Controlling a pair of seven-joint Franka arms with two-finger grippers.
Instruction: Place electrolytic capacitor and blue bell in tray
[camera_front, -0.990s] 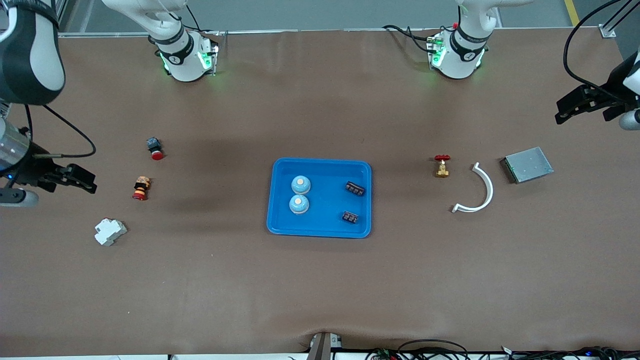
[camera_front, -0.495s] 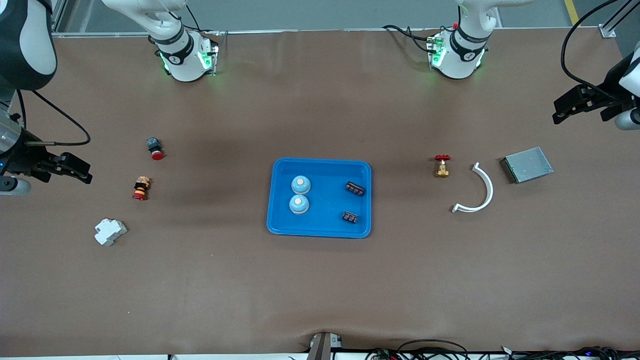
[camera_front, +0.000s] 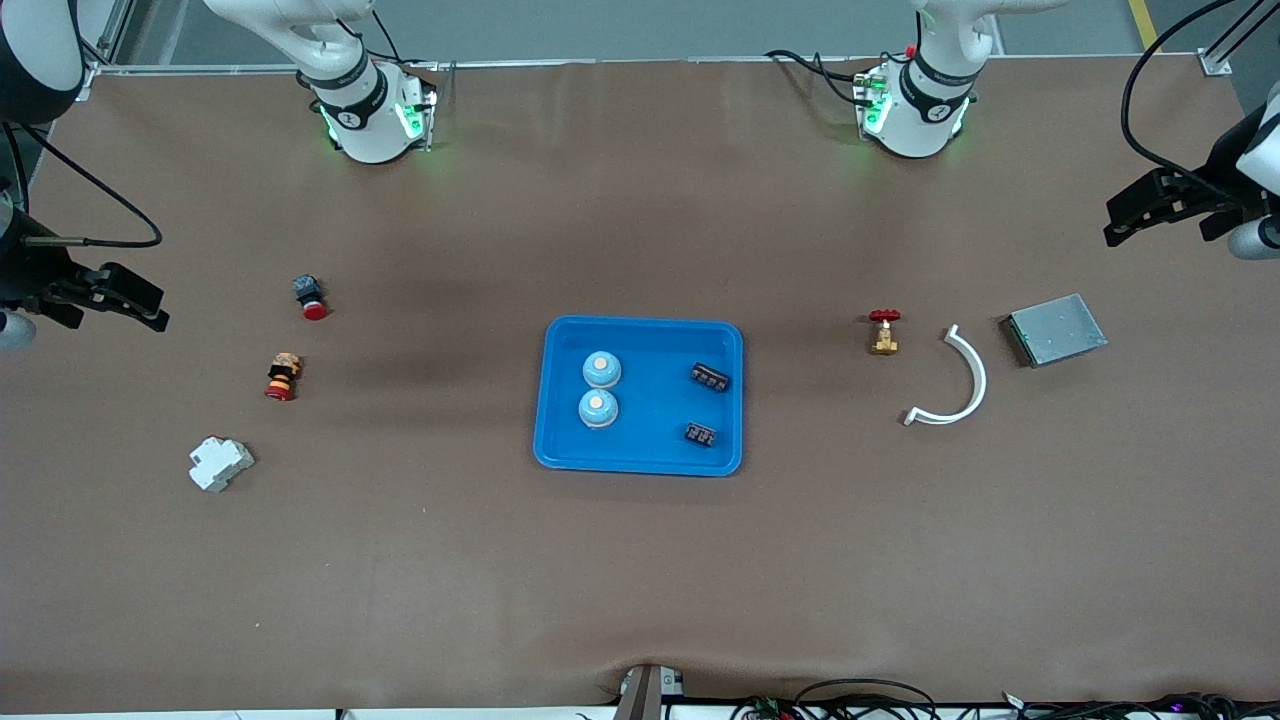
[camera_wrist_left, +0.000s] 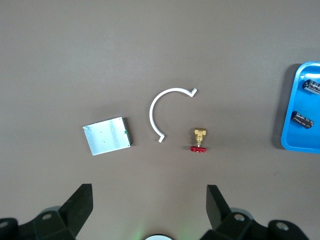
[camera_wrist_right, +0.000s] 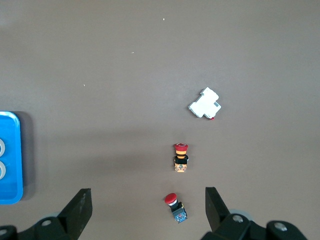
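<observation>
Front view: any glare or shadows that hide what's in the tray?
Front view: even light, no glare on the tray; both bells and both dark parts read clearly, and soft dark shadow patches lie on the mat nearby. Left wrist view: sharp; tray cut off at the frame edge. Right wrist view: sharp; a soft shadow borders the tray.

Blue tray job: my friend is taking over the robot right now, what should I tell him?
Left end effector: open, holding nothing, over the table's left-arm end.
Right end effector: open, holding nothing, over the table's right-arm end.
Blue tray sits mid-table. In it: two blue bells and two dark capacitors.
Done: bells and capacitors are in the tray.
Left: apparently nothing. The other parts on the table are not in this job.
</observation>
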